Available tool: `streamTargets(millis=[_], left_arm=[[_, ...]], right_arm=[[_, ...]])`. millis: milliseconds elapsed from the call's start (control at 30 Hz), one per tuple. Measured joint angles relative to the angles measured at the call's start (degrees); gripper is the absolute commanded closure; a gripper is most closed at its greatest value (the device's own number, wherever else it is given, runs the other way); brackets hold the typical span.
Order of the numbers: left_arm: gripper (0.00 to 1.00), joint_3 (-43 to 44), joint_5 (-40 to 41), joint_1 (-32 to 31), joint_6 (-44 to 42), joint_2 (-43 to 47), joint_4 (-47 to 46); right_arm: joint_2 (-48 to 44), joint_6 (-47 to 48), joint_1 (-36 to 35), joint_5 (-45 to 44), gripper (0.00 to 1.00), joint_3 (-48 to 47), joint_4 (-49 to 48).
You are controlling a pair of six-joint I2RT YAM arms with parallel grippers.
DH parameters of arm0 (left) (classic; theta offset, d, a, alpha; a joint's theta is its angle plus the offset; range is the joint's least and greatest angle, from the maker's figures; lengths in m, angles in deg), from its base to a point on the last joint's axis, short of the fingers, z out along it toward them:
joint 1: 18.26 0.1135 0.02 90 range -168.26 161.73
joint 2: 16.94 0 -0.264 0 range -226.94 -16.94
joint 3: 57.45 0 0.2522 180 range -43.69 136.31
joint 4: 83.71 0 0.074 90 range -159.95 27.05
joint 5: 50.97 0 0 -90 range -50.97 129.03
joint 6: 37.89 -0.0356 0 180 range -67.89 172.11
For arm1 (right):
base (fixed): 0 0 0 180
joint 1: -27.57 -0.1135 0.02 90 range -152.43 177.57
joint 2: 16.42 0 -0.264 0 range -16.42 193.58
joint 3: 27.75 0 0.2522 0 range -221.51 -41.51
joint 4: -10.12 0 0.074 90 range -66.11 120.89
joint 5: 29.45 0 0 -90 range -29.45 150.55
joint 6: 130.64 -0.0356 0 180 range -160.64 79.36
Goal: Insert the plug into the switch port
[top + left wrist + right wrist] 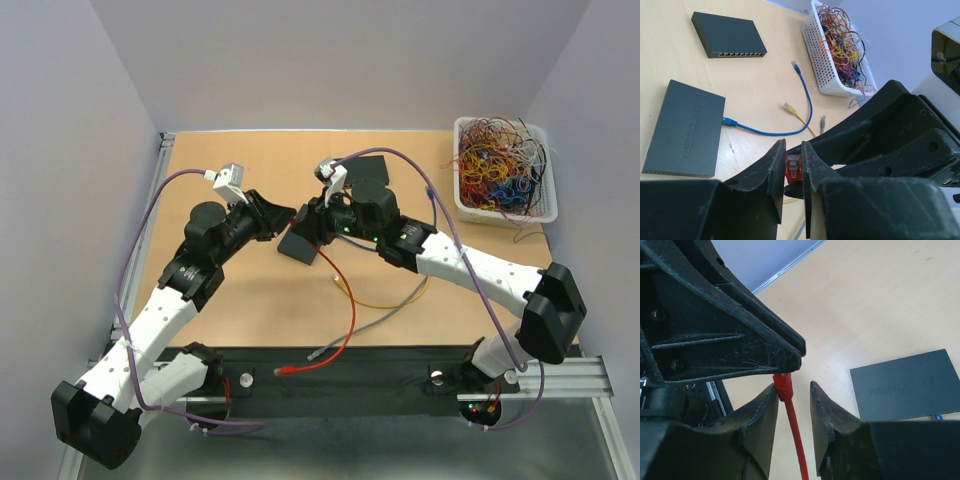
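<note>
Where the left gripper [793,145] clamps it, one red plug [793,167] lies lengthwise along the open fingers of the right gripper [793,386]. Its head points away from that wrist, and one red cable [792,425] trails back. Beyond: two black switches, the near switch [685,130] taking one blue cable [807,107], then the far switch [727,35]; one white basket [822,60].

The red plug [793,167] is pinched in the left gripper [793,154], and its red cable [793,432] passes between the right gripper's [793,389] spread fingers. The flat dark-grey switch [685,130] lies on the desk [757,90], below the left gripper.
</note>
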Motion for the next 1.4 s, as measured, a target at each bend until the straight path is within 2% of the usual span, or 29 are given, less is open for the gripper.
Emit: streamTargets(millis=[33,167,267,367,400,500,567,733,900,1167,1400], left_arm=[[1.00,0.00,0.02,0.00,0.00,0.00,0.00],[1.00,0.00,0.15,0.00,-0.02,0.00,0.07],[0.99,0.00,0.37,0.00,-0.02,0.00,0.09],[0.78,0.00,0.59,0.00,-0.02,-0.04,0.04],[0.63,0.00,0.59,0.00,-0.02,-0.02,0.04],[0.44,-0.04,0.55,0.00,-0.15,0.13,-0.02],[0.39,-0.22,0.31,-0.02,-0.24,0.83,-0.26],[0.38,-0.26,-0.76,-0.02,-0.74,4.13,-1.73],[0.40,-0.61,-3.54,-0.02,-1.95,7.91,-5.11],[0.44,-4.42,-9.27,-0.02,-2.93,13.90,-11.28],[0.45,-4.90,-13.07,-0.33,-2.95,17.59,-15.91]], right_arm=[[0.04,0.00,0.00,-0.04,0.75,0.00,-0.02],[0.13,0.26,-0.02,-0.46,0.92,0.00,-0.07],[0.13,0.42,-0.11,-0.74,1.00,0.00,-0.09],[0.13,0.42,-0.31,-0.90,1.00,0.00,-0.26],[0.09,0.33,-0.31,-0.90,1.00,0.13,-0.48],[-0.35,-0.15,-0.31,-0.44,1.00,1.66,-2.38],[-0.76,-0.52,-0.31,0.48,1.00,2.95,-3.43],[-2.03,-3.87,0.68,5.09,0.99,8.55,-8.13],[-2.62,-10.05,3.63,15.28,1.00,11.80,-14.73],[-2.56,-30.51,6.38,35.69,1.00,10.97,-36.87],[-1.31,-41.00,6.38,42.45,1.00,8.96,-47.43]])
